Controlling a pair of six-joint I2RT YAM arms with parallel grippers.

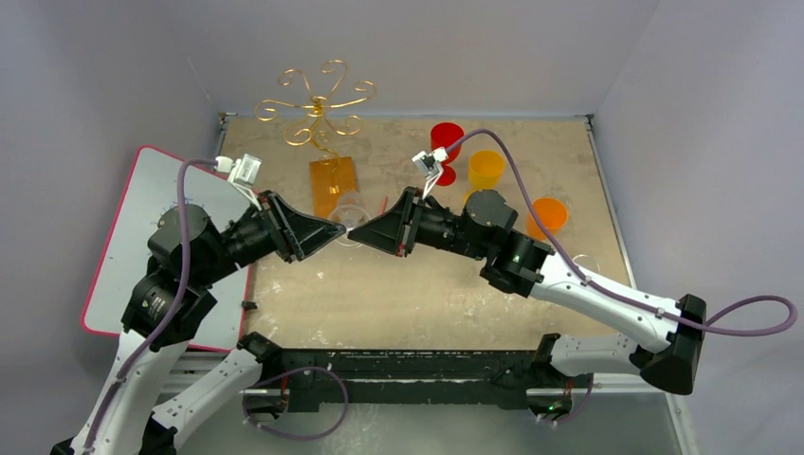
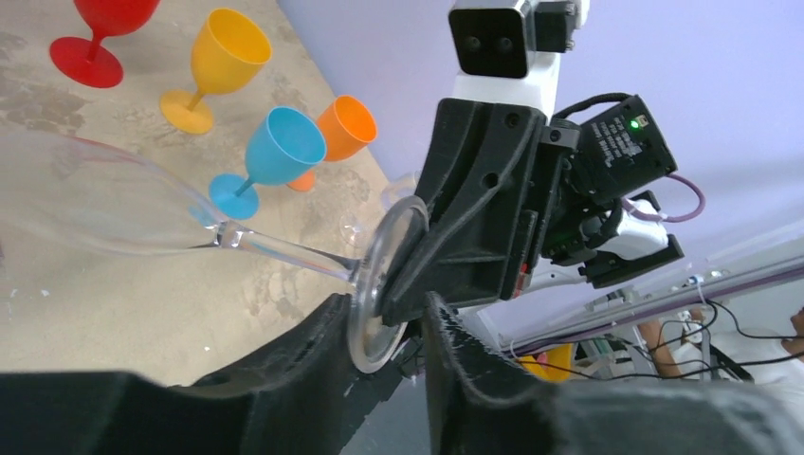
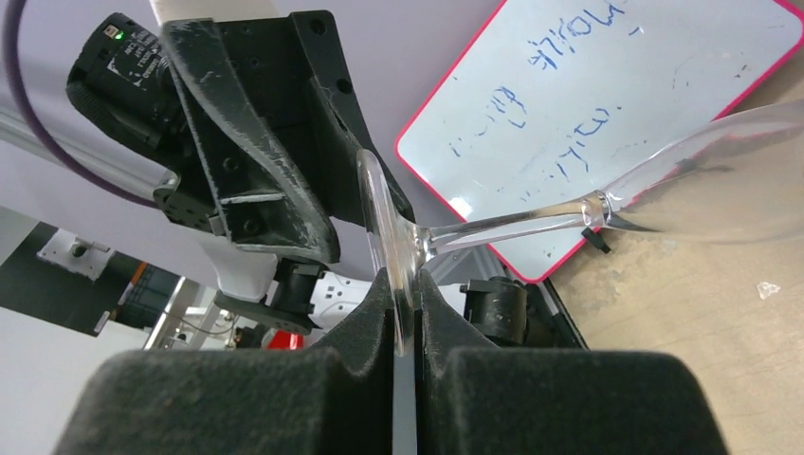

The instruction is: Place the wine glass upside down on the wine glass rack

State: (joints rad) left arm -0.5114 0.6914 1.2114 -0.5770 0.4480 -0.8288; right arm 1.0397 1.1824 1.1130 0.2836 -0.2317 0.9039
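Findings at the table (image 1: 398, 294):

1. The wine glass (image 1: 349, 210) is clear. It is held upside down between the two arms near the middle of the table. In the top view its bowl points down toward the table and its foot sits where the two grippers meet.

2. Right gripper (image 3: 406, 284): the jaws are pressed together on the rim of the glass foot, pinching the disc edge-on. The stem (image 3: 512, 226) runs down to the bowl.

3. Left gripper (image 2: 387, 308): the jaws stand part-spread on either side of the same foot. One finger (image 2: 313, 355) is against or just beside the disc, the other (image 2: 455, 351) apart from it. No firm grip is visible on this side.

4. The wine glass rack (image 1: 318, 104) stands at the far left of the table, its gold scroll arms upright on a thin stem. Its wooden base (image 1: 333, 183) lies just beyond the bowl in the top view. The glass is not on the rack, and nothing hangs from the arms.

5. Other items:
   - A red goblet (image 2: 109, 14), a yellow goblet (image 2: 228, 52), a blue goblet (image 2: 280, 147) and an orange goblet (image 2: 346, 128) stand upright on the far right of the table.
   - A whiteboard (image 1: 142, 227) with a pink border lies at the left edge, under the left arm.
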